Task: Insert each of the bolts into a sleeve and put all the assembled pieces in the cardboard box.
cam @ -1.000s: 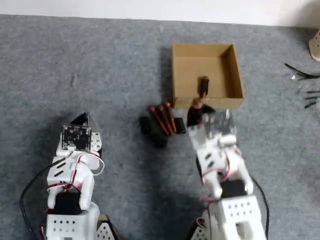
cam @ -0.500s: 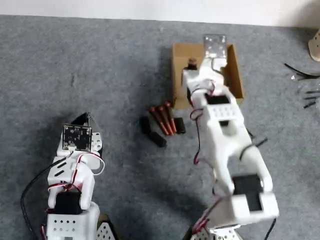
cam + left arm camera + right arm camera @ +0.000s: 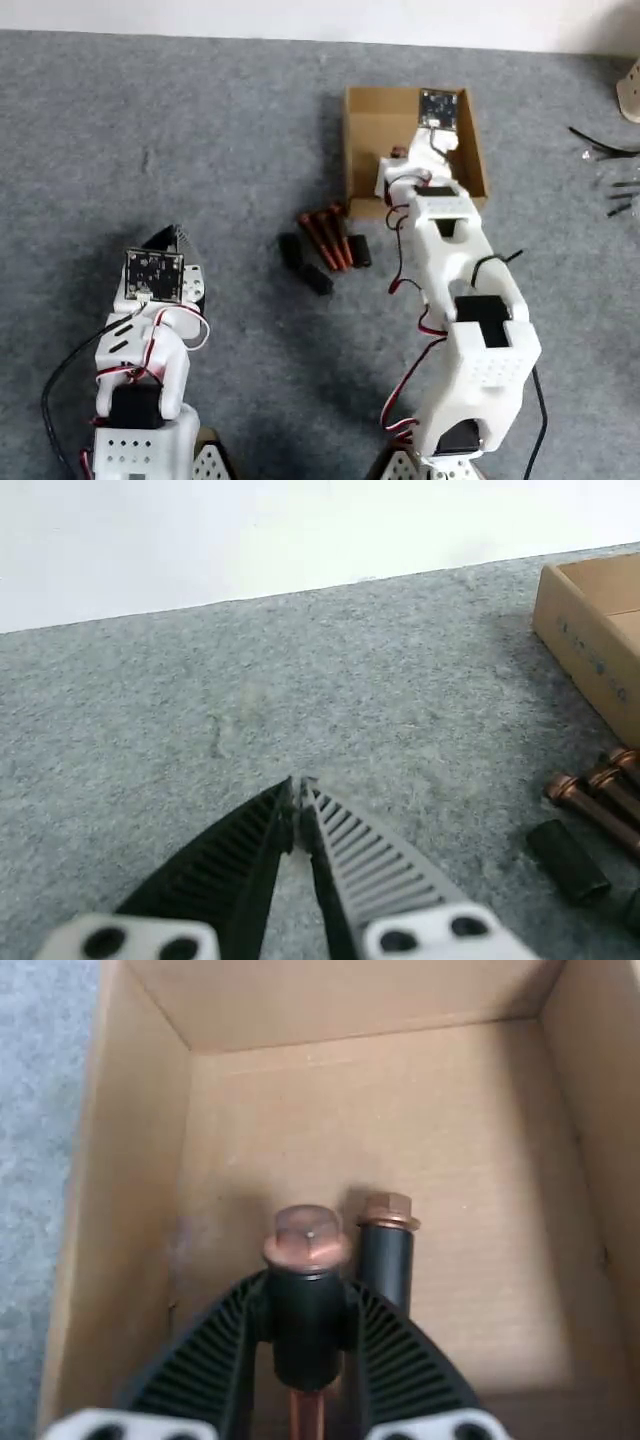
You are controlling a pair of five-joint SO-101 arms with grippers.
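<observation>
Cardboard box (image 3: 375,130) now under right hand (image 3: 305,1296) pinching sleeved bolt (image 3: 307,1245); left hand (image 3: 298,792) pressed together

A grey, coarse felt-like covering spreads over the whole table (image 3: 200,130). Along its far edge runs a plain white wall (image 3: 250,530). Near the right edge lie thin black wire-like pieces (image 3: 605,150), with a pale beige object (image 3: 630,90) just beyond them.

Right arm (image 3: 447,240) stretched over cardboard box (image 3: 352,150), bolts (image 3: 325,238) and sleeves (image 3: 291,249) beside it
</observation>
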